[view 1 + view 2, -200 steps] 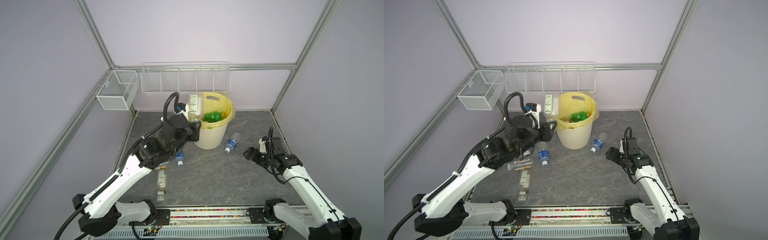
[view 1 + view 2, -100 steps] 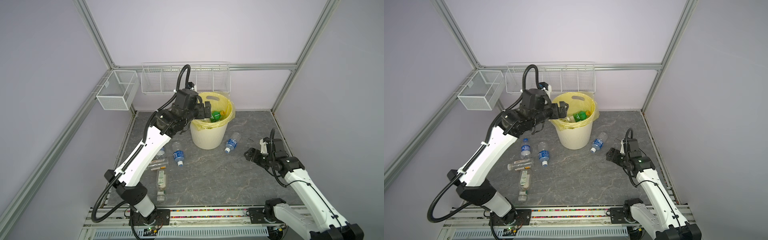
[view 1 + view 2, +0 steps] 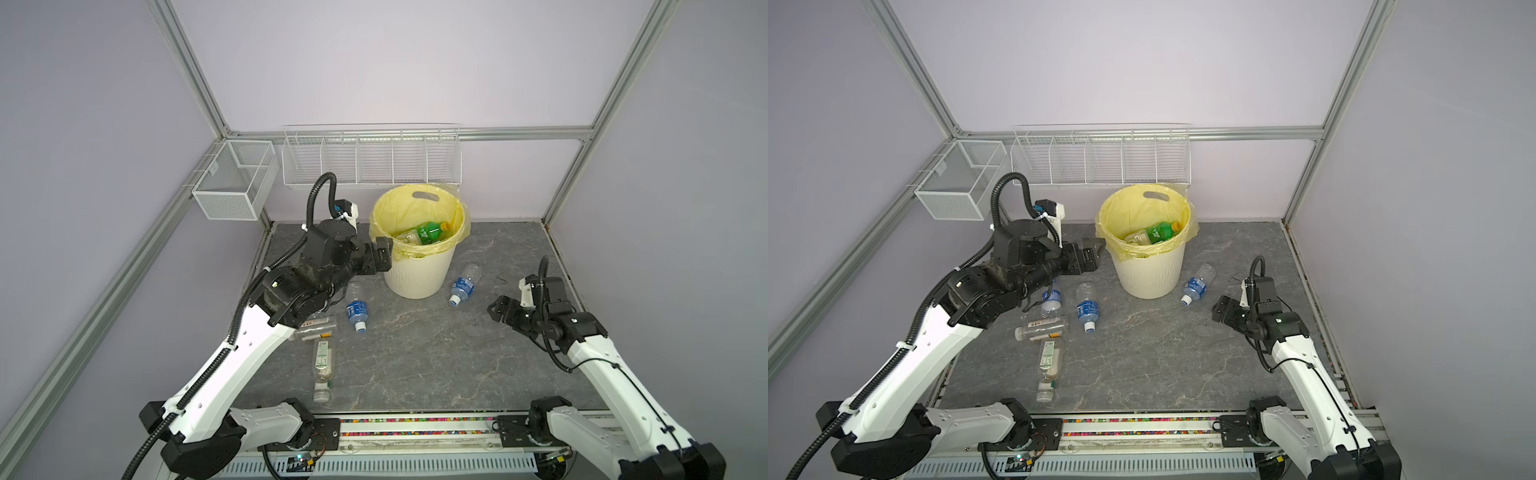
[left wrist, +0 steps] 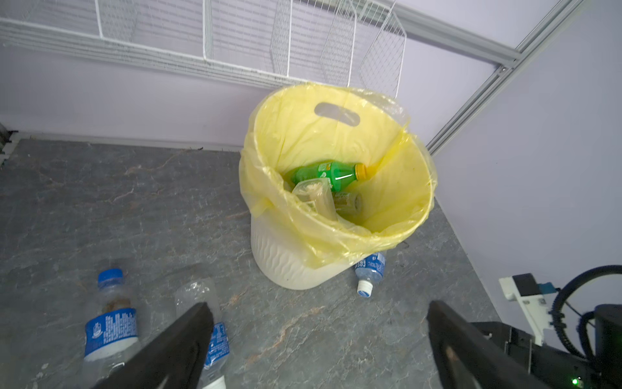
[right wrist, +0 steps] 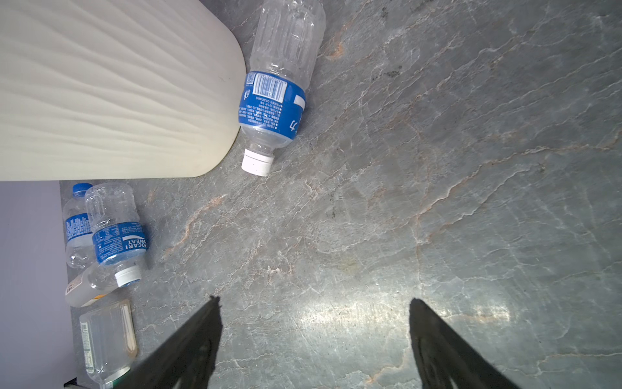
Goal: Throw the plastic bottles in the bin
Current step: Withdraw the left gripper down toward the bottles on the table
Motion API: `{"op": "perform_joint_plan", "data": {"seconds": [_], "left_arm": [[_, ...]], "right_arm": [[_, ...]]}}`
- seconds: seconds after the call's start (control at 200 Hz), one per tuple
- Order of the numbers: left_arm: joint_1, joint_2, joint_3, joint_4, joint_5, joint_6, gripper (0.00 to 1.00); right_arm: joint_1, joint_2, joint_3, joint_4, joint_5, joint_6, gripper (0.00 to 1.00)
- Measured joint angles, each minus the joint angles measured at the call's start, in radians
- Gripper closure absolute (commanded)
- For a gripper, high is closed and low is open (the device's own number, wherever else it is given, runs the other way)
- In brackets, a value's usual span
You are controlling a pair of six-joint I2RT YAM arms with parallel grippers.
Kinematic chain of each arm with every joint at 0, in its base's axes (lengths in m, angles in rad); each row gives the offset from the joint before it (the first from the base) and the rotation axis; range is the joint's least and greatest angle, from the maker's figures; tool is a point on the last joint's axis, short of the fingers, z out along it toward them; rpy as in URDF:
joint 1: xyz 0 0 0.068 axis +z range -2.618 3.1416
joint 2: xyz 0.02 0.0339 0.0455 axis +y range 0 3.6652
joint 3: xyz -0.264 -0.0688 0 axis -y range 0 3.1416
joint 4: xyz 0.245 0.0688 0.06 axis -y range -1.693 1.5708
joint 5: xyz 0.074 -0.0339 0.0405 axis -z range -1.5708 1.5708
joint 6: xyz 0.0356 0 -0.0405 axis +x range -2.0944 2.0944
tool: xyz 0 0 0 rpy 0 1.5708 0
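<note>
Cream ribbed bin [image 3: 417,274], translucent yellow liner [image 3: 409,208]. Inside, green bottle [image 3: 428,232] with orange-yellow cap. Clear bottle [image 3: 463,286] right of centre: blue label, white cap. Grey veined floor [image 3: 436,353]; white wire baskets [image 3: 370,160].

pale lilac walls [image 3: 374,62], aluminium frame posts [image 3: 189,70], white wire baskets [image 3: 370,160] on back rail [image 3: 519,134], grey marbled floor [image 3: 415,353].

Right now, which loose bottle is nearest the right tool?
The blue-labelled bottle lying right of the bin in both top views, the only loose one on that side.
</note>
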Motion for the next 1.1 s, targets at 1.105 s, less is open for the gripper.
{"op": "perform_joint_plan", "data": {"seconds": [1.105], "left_arm": [[0.004, -0.183, -0.478, 0.055, -0.038, -0.104, 0.01]], "right_arm": [[0.0, 0.132, 0.008, 0.019, 0.042, 0.07, 0.11]]}}
